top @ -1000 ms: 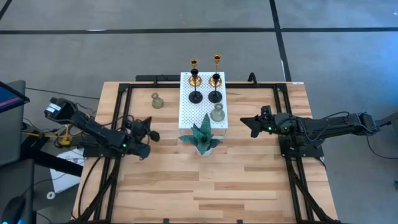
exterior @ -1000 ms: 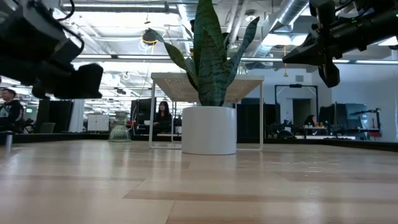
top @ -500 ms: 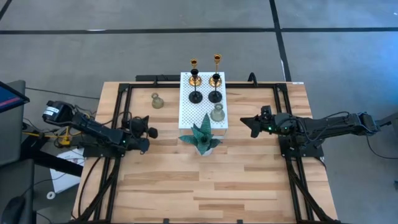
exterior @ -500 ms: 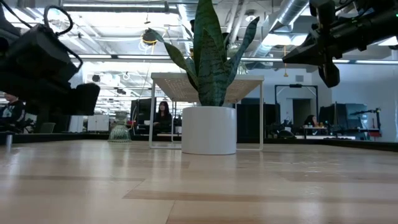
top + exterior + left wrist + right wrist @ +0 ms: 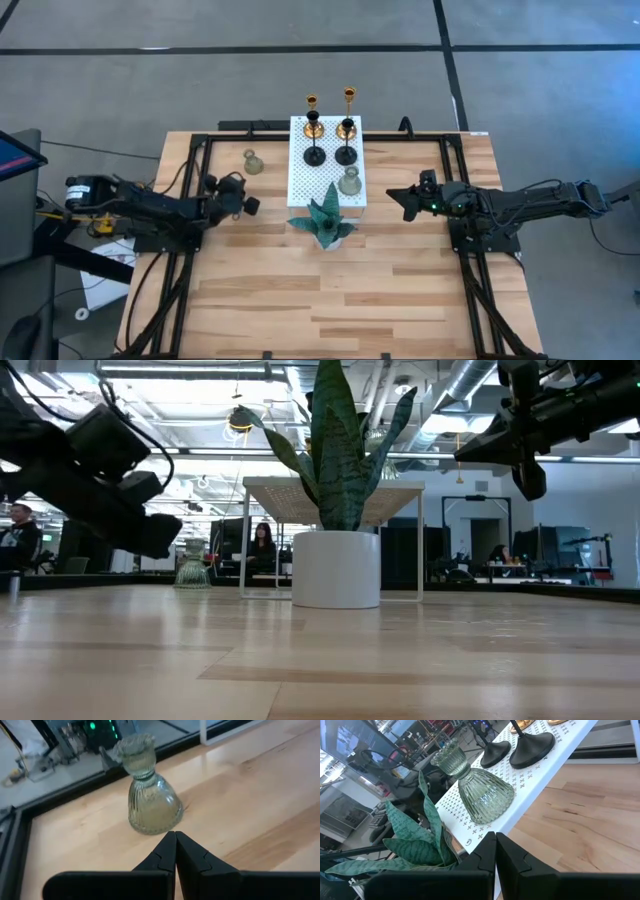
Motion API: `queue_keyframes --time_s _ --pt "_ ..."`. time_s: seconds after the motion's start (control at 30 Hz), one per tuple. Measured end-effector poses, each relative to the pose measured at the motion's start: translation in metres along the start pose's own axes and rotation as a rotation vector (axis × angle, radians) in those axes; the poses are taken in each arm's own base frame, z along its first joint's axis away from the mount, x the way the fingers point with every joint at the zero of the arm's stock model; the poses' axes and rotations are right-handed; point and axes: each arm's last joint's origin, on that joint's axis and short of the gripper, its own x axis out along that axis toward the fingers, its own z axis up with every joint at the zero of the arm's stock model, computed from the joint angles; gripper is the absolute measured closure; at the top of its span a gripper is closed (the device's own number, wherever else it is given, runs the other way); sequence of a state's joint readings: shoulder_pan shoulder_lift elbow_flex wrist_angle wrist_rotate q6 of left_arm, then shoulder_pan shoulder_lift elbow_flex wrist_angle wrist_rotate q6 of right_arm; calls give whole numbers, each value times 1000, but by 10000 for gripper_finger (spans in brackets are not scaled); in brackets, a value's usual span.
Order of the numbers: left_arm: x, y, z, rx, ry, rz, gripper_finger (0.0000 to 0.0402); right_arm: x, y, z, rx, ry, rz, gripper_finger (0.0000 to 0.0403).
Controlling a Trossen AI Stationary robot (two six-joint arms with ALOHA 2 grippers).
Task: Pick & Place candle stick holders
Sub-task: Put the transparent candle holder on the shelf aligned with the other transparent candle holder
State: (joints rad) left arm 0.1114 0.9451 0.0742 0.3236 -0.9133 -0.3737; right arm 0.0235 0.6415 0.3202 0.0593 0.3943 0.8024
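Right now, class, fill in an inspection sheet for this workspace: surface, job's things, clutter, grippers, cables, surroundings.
Surface: wooden table, bare in front.
Job's things: five candle stick holders on the white board; one grey-green holder standing on the wood, apart.
Clutter: teal plant ornament at the board's near edge.
Grippers: left gripper shut, facing the lone holder; right gripper shut, beside the board.
Cables: along both arms.
Surroundings: people behind, low view.

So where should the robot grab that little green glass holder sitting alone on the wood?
Probably by the narrow neck, under the frilly top. The green holder stands upright, its bell-shaped bottom wide and sloped, so fingers could slip there. The left gripper is closest, shut and pointing at it, so it would open first and come in level from that side. The right gripper waits by the white board.
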Motion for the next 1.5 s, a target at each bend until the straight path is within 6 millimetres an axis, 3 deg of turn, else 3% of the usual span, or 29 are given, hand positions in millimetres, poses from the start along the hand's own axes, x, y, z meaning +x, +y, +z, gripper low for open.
queue_keyframes --time_s 0.2,0.3,0.53,0.67,1.17,1.5 --pt "9 10 1 -55 -5 55 396 0 0 0 0 0 0 403" --pt "10 14 -3 -95 -24 -3 396 0 0 0 0 0 0 403" --pt "16 15 0 53 -23 -138 396 0 -1 -1 -4 11 -11 403" --pt "21 18 -2 85 -6 -113 396 0 -1 -1 11 11 -11 403" --pt "29 19 -4 71 10 -149 395 0 -1 -1 13 4 -15 403" --pt "28 17 8 2 -93 -154 333 0 -1 -1 13 5 -15 403"
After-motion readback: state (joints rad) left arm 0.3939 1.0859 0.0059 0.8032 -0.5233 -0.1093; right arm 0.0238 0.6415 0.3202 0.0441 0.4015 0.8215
